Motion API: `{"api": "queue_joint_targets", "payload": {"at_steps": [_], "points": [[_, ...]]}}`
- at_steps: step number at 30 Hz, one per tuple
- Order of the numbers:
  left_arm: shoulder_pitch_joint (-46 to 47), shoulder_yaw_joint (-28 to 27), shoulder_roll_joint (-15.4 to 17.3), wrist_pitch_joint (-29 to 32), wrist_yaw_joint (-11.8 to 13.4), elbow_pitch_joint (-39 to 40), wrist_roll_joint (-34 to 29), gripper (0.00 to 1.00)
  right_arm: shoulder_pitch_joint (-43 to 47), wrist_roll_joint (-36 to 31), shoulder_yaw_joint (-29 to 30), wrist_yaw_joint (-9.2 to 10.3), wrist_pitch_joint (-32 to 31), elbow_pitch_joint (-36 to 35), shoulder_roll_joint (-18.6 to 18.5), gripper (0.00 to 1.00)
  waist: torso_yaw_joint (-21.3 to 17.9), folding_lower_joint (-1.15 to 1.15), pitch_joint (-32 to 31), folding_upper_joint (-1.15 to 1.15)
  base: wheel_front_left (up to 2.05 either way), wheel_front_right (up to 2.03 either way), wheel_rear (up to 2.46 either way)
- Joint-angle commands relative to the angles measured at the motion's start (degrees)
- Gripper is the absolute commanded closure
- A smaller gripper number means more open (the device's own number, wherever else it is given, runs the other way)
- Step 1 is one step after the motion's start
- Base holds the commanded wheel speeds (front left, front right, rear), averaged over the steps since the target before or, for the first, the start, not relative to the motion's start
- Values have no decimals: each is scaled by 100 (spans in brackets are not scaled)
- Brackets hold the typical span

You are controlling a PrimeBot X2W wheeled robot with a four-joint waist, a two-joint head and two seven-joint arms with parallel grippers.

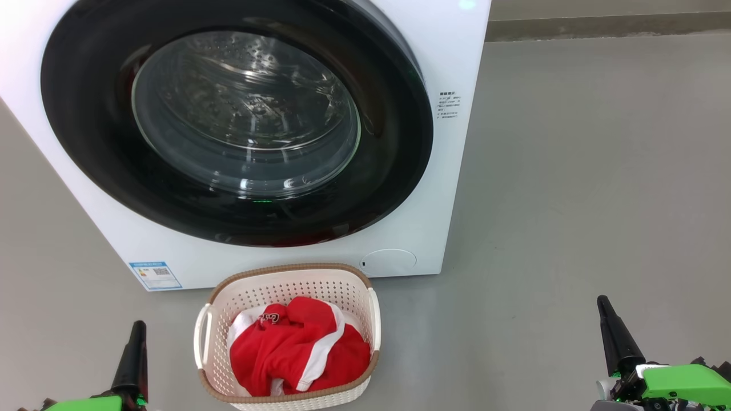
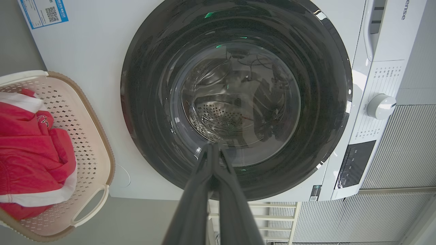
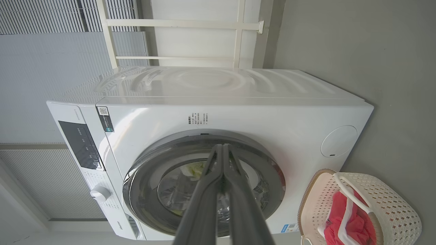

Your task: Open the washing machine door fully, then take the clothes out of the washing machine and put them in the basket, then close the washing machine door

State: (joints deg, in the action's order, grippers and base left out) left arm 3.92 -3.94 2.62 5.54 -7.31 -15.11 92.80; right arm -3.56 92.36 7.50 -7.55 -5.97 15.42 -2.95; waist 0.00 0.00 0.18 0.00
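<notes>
Red fabric w/ white stripes: clothes (image 1: 297, 348), heaped in basket (image 1: 285, 269), head view. Basket on floor (image 1: 571, 200), just in front of washing machine (image 1: 451, 57), near blue label (image 1: 155, 275). Washing machine door (image 1: 85, 131) flush w/ the front: glossy black ring, clear glass bowl at centre, bare steel drum behind, no red seen inside. Left gripper (image 1: 134, 354) at lower left, right gripper (image 1: 614, 334) at lower right, both well apart from basket and door. Seemingly done: door shut, clothes in basket.

Left wrist view: looking along fingers (image 2: 199, 190) pressed together, pinching nothing, aimed at the glass, apart from it. Basket at left edge w/ clothes up near its rim, one side handle facing camera. Knob (image 2: 380, 106) at right.

Right wrist view: fingers (image 3: 207, 197) closed to one point, empty, tips over the black ring, not touching. Basket + clothes at lower right.

Handling, as judged: clothes soft, light, floppy, prob. apt to trail or snag; best pinched at a raised fold atop the heap. Basket light, stiff plastic, likely to slide on smooth floor; best taken by a side handle. Door rigid, slick; glass bowl no place for a grip, so push on the black ring or hook its edge. Hinge side: cannot tell.
</notes>
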Motion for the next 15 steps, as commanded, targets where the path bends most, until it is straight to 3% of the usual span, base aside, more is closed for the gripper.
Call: {"api": "queue_joint_targets", "payload": {"at_steps": [1,15], "points": [[221,-199,71,47,-18,108,-14,100,-260,2,-124,6,-30,-141,-15,100,0,0,0,0,0,0,0],[222,-210,63,56,-18,108,-23,100,-261,-3,-118,6,-35,-141,-11,100,0,0,0,0,0,0,0]]}}
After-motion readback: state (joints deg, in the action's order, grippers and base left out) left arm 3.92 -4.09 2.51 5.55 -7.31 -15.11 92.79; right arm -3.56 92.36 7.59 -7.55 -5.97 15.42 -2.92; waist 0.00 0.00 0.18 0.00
